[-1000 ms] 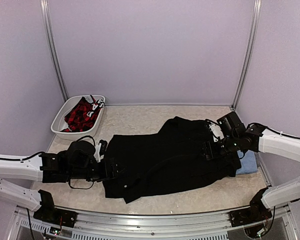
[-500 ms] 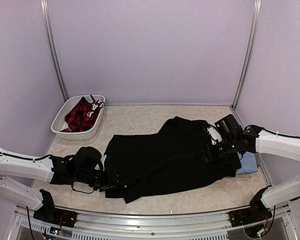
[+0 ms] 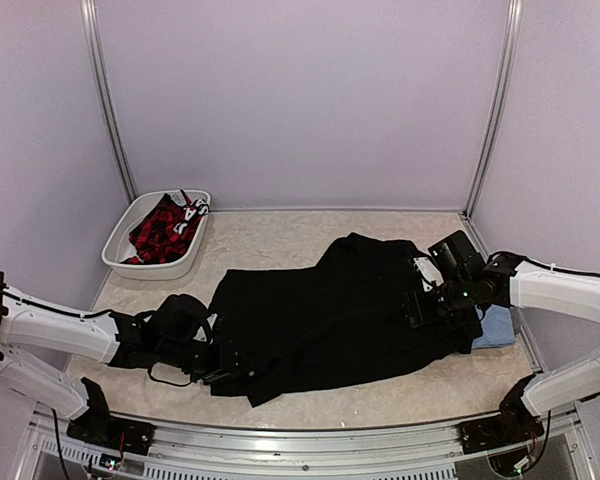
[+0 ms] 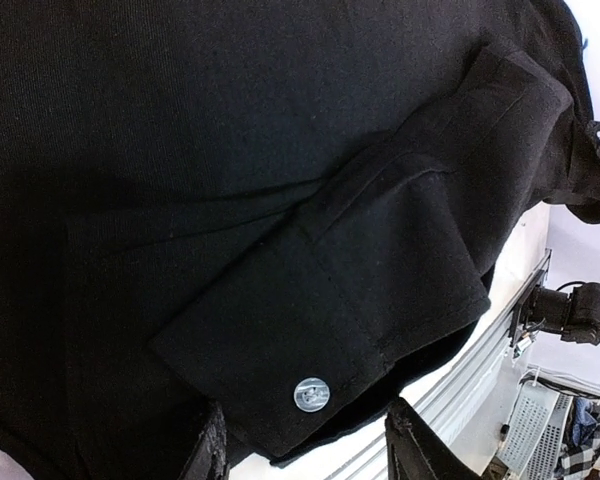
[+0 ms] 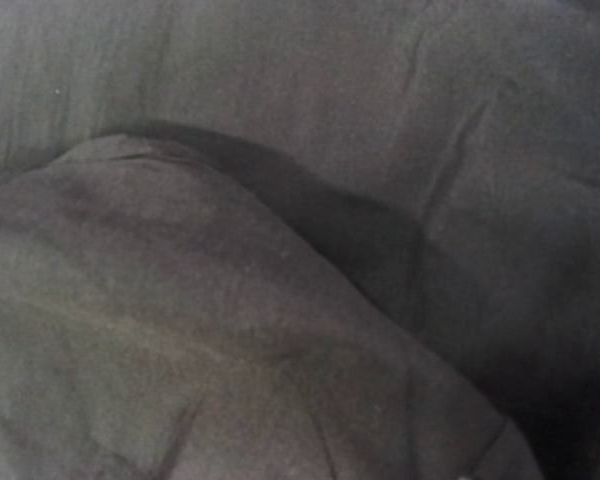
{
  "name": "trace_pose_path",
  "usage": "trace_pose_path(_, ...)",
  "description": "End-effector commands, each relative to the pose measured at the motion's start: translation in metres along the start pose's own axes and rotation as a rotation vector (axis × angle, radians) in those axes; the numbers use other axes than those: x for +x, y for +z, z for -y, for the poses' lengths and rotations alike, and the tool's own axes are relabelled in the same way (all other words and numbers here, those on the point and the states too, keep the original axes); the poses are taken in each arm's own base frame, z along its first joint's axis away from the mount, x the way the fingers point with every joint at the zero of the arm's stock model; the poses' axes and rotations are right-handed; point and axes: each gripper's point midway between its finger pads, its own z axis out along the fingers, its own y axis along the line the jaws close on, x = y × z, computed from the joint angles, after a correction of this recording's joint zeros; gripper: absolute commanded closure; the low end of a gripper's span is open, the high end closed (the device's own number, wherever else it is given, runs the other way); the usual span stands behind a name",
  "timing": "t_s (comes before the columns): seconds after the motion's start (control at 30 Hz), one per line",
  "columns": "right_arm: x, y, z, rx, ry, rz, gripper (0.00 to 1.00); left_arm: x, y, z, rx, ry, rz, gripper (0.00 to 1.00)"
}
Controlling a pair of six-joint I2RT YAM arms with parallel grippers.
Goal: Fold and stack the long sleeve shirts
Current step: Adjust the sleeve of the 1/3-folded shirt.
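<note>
Left hand (image 4: 310,448) around black shirt cuff (image 4: 320,330)

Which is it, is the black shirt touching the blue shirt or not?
Touching. The top view shows the black shirt lying over the blue shirt, covering all but its right edge.

From above and behind we face 12 o'clock over the table (image 3: 280,235). Wrist views sit close on the same shirt (image 3: 330,320): left at 7 o'clock, right at 3.
</note>
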Motion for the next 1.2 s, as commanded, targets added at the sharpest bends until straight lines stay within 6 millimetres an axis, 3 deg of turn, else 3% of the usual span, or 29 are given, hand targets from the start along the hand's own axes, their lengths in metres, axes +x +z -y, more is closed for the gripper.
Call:
trace_pose_path(0.0, 0.005, 0.001, 0.002, 0.011, -0.010, -0.009, 0.37, -0.003, 0.004, 0.005, 0.018, 0.017, -0.006, 0.50)
trace_pose_path(0.3, 0.006, 0.005, 0.001, 0.005, -0.014, -0.016, 0.37, -0.004, 0.002, 0.000, -0.005, 0.014, -0.001, 0.47)
trace_pose_path(0.73, 0.011, 0.008, 0.004, 0.021, -0.017, -0.032, 0.38, -0.005, 0.012, -0.001, 0.010, 0.020, -0.012, 0.55)
trace_pose_path(0.93, 0.016, 0.009, 0.005, 0.023, -0.018, -0.041, 0.38, -0.004, 0.013, 0.000, 0.021, 0.024, -0.015, 0.63)
trace_pose_path(1.17, 0.017, 0.009, 0.003, 0.022, -0.021, -0.044, 0.38, -0.005, 0.013, 0.003, 0.037, 0.026, -0.011, 0.80)
